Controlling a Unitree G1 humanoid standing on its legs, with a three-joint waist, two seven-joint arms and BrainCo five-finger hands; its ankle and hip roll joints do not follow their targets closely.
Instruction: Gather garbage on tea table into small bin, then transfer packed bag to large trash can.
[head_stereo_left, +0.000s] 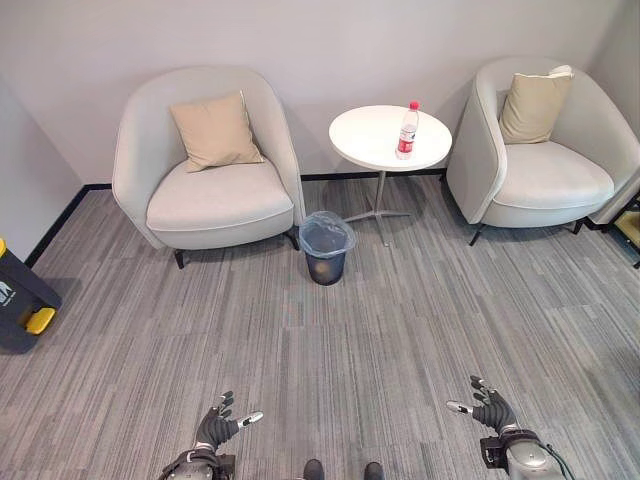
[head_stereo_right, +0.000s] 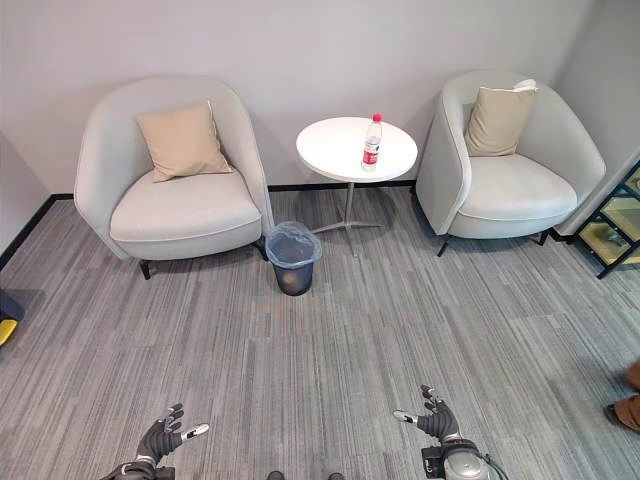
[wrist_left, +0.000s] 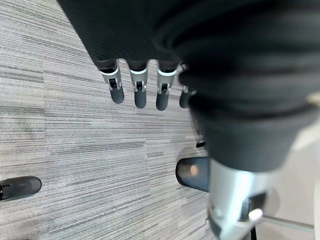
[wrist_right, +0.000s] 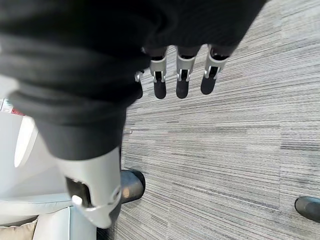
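A plastic bottle (head_stereo_left: 407, 131) with a red cap and red label stands upright on the round white tea table (head_stereo_left: 375, 140) between two armchairs. On the carpet by the table's left side stands a small dark bin (head_stereo_left: 325, 247) lined with a bluish bag. My left hand (head_stereo_left: 216, 426) and right hand (head_stereo_left: 491, 411) hang low at the front of the view, far from the table. Both are open, fingers relaxed over bare carpet, holding nothing. The fingers (wrist_left: 138, 90) of the left hand and the fingers (wrist_right: 182, 80) of the right hand point at the floor.
A light armchair (head_stereo_left: 210, 160) with a beige cushion sits left of the table, another armchair (head_stereo_left: 540, 150) to its right. A dark object with yellow parts (head_stereo_left: 22, 297) stands at the left edge. A person's shoe (head_stereo_right: 626, 408) shows at the right, near a black rack (head_stereo_right: 612, 225).
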